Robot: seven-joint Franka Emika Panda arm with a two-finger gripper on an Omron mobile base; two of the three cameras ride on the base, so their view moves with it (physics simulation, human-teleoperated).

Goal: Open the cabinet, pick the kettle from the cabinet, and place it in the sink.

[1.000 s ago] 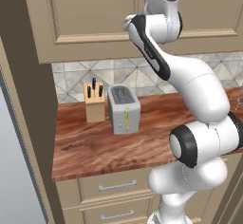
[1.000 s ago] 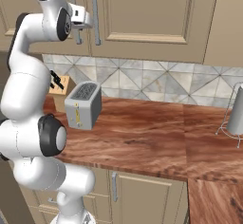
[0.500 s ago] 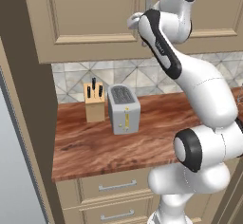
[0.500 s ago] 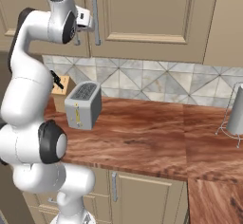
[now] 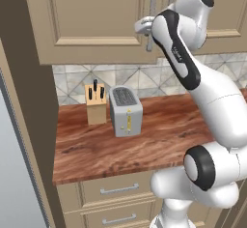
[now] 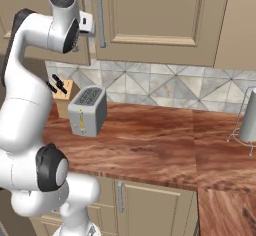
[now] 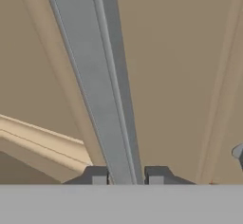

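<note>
Gripping the left door's handle (image 7: 102, 99): pincer (image 7: 127, 176) is clamped narrow on the bar, top centre of the left base view. Cabinet (image 5: 91, 19) looks shut, so opening is the step in hand. Next, I'd judge, pull along the door's arc; kettle presumably inside.

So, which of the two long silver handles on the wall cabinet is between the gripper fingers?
The left door's handle: the gripper has closed on this bar. The right door's handle stands free beside it.

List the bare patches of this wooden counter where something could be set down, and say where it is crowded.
Bare: the counter between the toaster and the wire rack, and the front strip before the toaster. Crowded: the left end, where the knife block stands close beside the toaster.
</note>
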